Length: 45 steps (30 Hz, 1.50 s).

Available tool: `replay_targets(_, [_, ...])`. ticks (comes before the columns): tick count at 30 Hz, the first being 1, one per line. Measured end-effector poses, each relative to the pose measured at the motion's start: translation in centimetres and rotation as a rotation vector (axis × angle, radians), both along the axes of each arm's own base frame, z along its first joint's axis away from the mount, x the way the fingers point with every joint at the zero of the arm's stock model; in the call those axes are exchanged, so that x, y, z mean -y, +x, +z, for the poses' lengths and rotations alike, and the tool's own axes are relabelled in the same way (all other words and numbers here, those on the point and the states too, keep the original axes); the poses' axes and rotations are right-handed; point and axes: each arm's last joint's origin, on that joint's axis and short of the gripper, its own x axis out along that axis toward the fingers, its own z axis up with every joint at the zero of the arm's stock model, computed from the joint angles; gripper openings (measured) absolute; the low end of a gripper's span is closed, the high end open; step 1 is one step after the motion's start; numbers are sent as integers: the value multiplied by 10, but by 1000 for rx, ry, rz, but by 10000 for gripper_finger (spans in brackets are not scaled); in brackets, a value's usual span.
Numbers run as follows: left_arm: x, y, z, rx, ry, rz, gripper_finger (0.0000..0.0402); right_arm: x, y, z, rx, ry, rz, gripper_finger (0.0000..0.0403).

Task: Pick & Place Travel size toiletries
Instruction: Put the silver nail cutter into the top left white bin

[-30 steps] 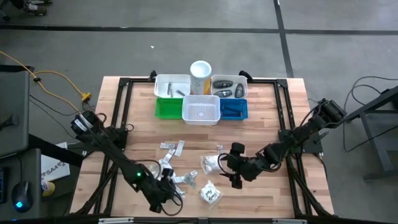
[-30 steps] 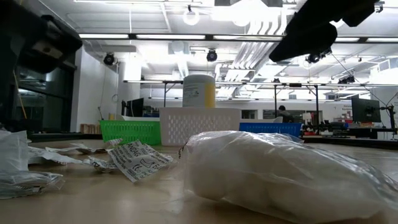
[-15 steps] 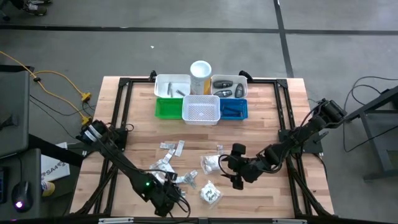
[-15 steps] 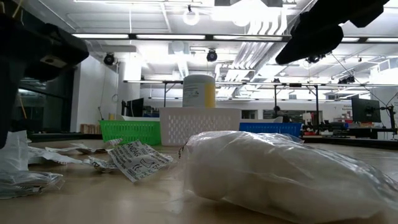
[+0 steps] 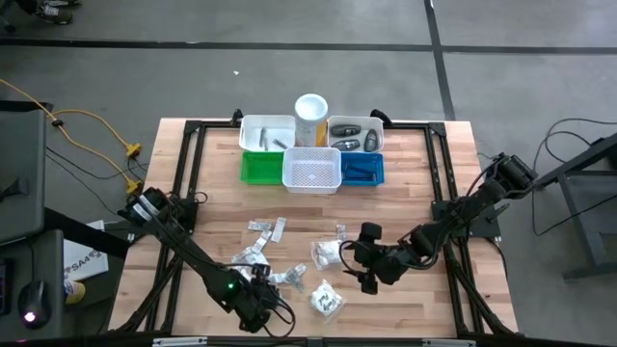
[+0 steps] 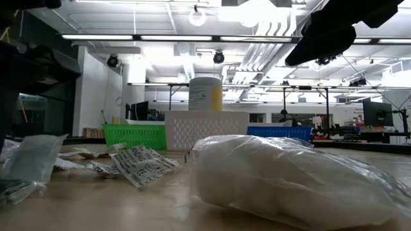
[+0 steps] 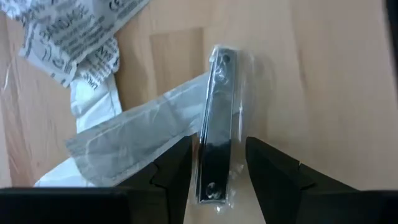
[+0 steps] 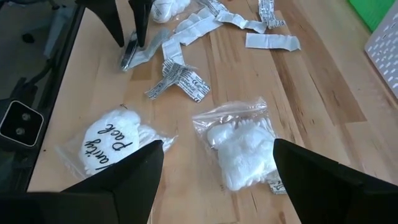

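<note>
While your left gripper (image 7: pixel 216 163) has come down so its parted fingers straddle the slim silvery wrapped nail clipper (image 7: pixel 214 127) at lower centre of the wrist frame, ready to close, your right gripper (image 5: pixel 364 255) waits wide open beside the cotton-filled clear bag (image 8: pixel 239 140).

The table (image 8: pixel 323 93) is pale, matt planked wood. A glossy metal nail clipper (image 7: pixel 214 146) lies in a clear, shiny plastic sleeve — beside crinkled printed packets (image 8: pixel 180 78). Soft white cotton fills two clear plastic bags (image 8: pixel 239 140) — the grippers' fingers (image 7: pixel 171 171) look matt black.
</note>
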Motion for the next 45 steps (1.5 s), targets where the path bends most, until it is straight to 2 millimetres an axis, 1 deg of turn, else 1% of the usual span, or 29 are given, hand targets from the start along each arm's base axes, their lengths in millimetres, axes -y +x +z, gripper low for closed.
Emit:
replay_targets(11, [-3,-3,-4,-32,69,-24,143,-1,-1,0,0,0,4,297])
replay_targets(14, [-3,-3,-4,-33,71,-24,121,-1,-1,0,0,0,4,297])
replay_targets(19, [-4,-4,-5,-43,78,-27,53,-1,-1,0,0,0,4,297])
replay_targets(25, [-4,-4,-4,-46,76,-28,52,-1,-1,0,0,0,4,297])
replay_targets(29, [0,1,6,-54,79,-39,52,-1,-1,0,0,0,4,297])
replay_targets(32, [6,7,23,-27,67,-54,52,-1,-1,0,-1,6,0,297])
replay_targets(37, [6,10,49,-20,174,-30,52,-1,-1,0,-2,17,-10,297])
replay_targets(42, [-9,7,66,-51,390,15,52,-1,-1,0,0,21,-12,297])
replay_targets(45, [-30,7,73,-83,515,75,52,-1,0,0,3,25,-10,297])
